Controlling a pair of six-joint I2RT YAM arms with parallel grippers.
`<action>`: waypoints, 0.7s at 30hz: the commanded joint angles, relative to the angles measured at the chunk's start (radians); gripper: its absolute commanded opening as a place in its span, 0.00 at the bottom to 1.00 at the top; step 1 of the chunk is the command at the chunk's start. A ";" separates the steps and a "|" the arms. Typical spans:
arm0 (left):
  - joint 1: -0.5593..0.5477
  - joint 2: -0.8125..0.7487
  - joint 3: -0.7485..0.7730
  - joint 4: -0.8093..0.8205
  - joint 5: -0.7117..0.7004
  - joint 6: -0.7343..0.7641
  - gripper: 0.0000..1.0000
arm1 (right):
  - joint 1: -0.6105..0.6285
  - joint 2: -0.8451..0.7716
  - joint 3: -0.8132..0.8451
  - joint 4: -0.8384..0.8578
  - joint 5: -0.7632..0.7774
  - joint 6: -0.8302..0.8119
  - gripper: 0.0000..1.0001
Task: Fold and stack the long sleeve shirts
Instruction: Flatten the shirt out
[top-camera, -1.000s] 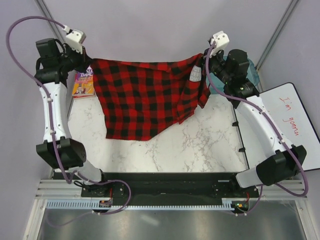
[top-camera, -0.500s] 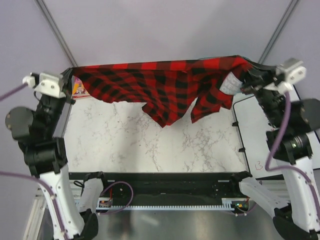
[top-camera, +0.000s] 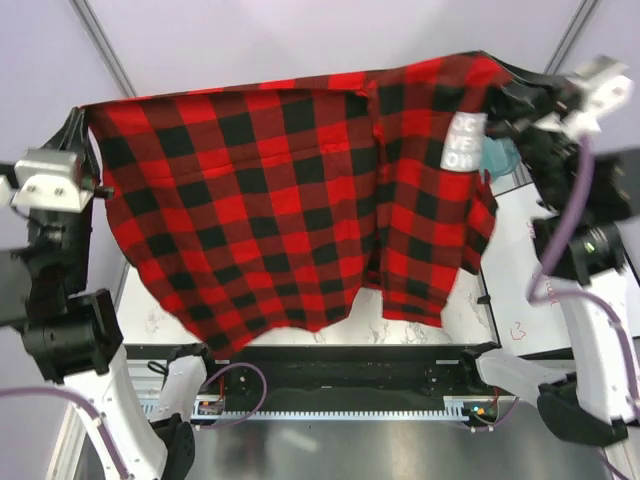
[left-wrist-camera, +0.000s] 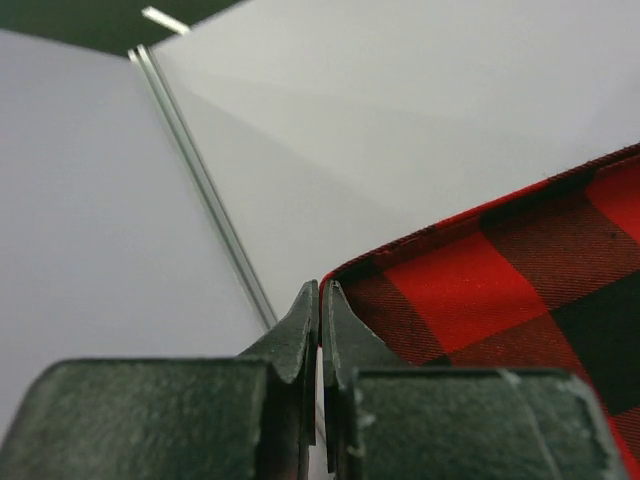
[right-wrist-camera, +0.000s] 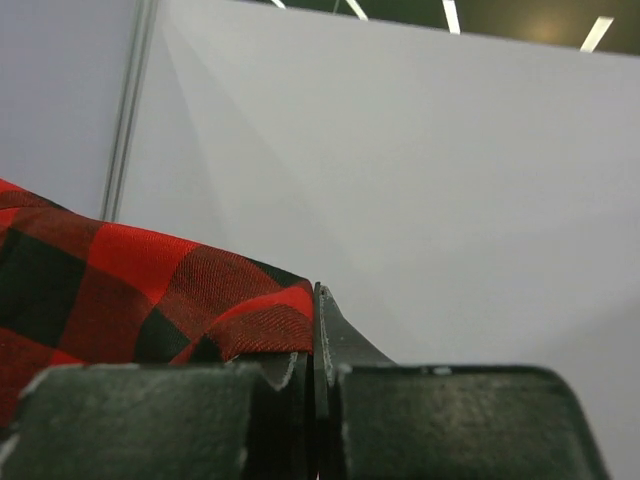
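Shirt (top-camera: 290, 190), red-and-black check, hangs in the air between the two arms. It is spread as one wide sheet and hides most of the table (top-camera: 145, 305) in the overhead view. Its top edge runs nearly level from the upper left corner to the upper right corner. The lower hem droops unevenly, lowest at left of centre, just above the arm bases. A vertical fold or overlap runs down the cloth right of centre. White lettering (top-camera: 463, 140) shows on the right part, near the top edge.

Left gripper (left-wrist-camera: 320, 318): jaws pressed together, no gap visible between the tips. The wrist view shows the checked fabric edge meeting the tips from the right side, so it is pinching the shirt's left top corner. Only grey wall (left-wrist-camera: 400, 130) lies behind.

Right gripper (right-wrist-camera: 312, 335): jaws likewise closed tight. Fabric comes in from the left and ends at the closed tips, a pinch on the right top corner. The cloth looks bunched in a small roll just where it enters the grip.

Marble shows only as slivers at the lower left and lower right of the cloth. Whiteboard (top-camera: 525, 300) lies beside the table's right edge, partly covered by the right arm.
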 joint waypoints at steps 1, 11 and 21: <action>0.009 0.164 -0.109 -0.057 -0.117 0.112 0.02 | -0.016 0.221 0.020 0.059 0.058 -0.058 0.00; 0.009 0.543 -0.370 0.135 -0.096 0.166 0.02 | -0.009 0.693 -0.001 0.148 -0.051 -0.002 0.09; 0.010 1.083 0.030 -0.136 -0.177 0.092 0.39 | 0.002 1.126 0.444 -0.281 0.120 -0.146 0.83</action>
